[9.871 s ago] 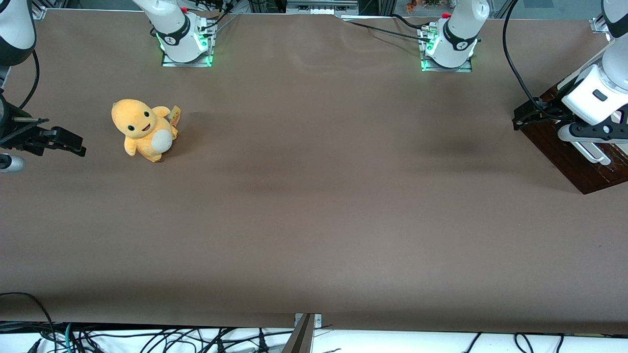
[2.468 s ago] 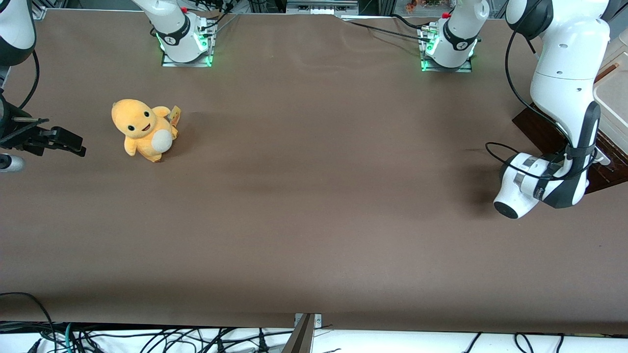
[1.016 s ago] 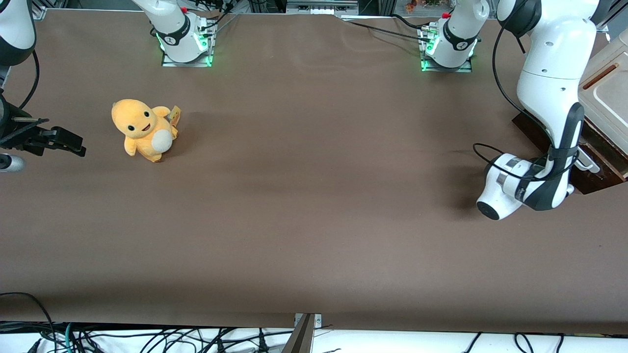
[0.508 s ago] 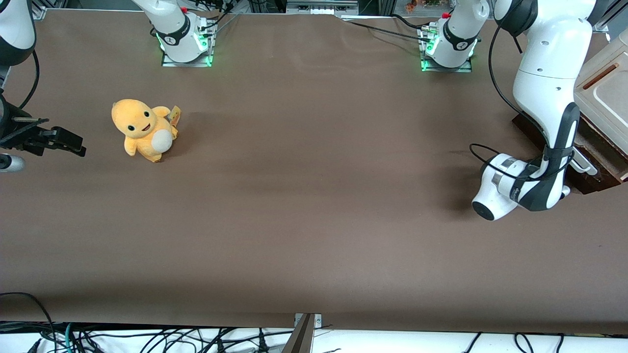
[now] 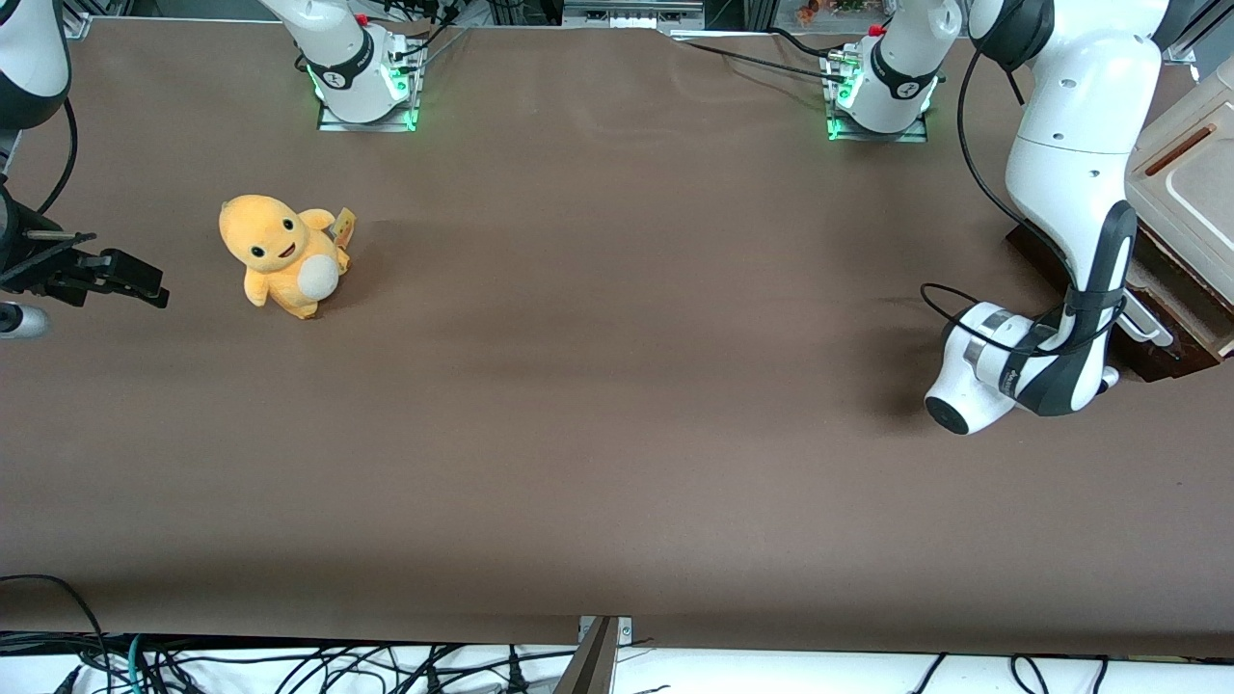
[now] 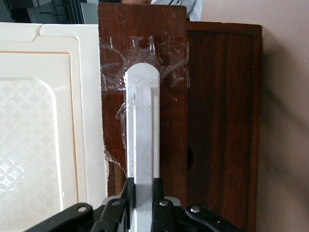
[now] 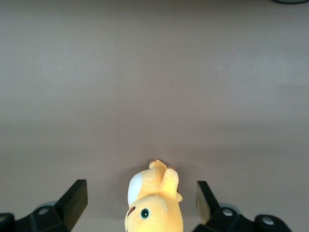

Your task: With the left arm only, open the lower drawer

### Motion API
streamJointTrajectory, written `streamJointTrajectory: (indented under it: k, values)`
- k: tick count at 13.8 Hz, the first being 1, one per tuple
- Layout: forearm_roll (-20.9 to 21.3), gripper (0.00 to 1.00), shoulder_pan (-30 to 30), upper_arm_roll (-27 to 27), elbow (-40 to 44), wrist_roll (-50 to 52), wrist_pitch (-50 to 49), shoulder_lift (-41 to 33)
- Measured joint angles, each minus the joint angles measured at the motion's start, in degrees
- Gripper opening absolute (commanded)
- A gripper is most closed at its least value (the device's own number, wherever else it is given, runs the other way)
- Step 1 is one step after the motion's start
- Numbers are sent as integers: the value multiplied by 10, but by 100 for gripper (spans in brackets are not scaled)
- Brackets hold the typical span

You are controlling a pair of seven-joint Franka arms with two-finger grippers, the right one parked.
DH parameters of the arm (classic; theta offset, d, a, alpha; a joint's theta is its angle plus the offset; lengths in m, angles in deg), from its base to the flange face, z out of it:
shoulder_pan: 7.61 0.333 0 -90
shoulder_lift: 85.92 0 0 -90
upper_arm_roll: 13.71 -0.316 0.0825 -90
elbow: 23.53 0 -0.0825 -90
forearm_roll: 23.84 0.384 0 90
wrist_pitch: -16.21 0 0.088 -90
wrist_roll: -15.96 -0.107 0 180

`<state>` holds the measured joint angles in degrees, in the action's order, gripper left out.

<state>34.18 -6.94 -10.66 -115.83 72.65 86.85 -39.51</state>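
One plush toy, orange, sits on the brown bench toward the parked arm's end, well apart from the work. Left arm bends down at the working end. Gripper: jaws clenched on the white handle. Drawer: dark brown wood, taped around the handle, just beside a cream panel.

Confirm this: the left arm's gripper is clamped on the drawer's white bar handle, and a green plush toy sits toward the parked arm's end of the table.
Wrong in one respect: the plush toy is yellow-orange, as the front view shows. The gripper does clamp the white bar handle of the lower drawer.
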Motion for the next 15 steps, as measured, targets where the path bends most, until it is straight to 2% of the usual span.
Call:
streamJointTrajectory:
  k: [15]
  values:
    - [0, 2, 0, 1, 0, 0, 0, 2]
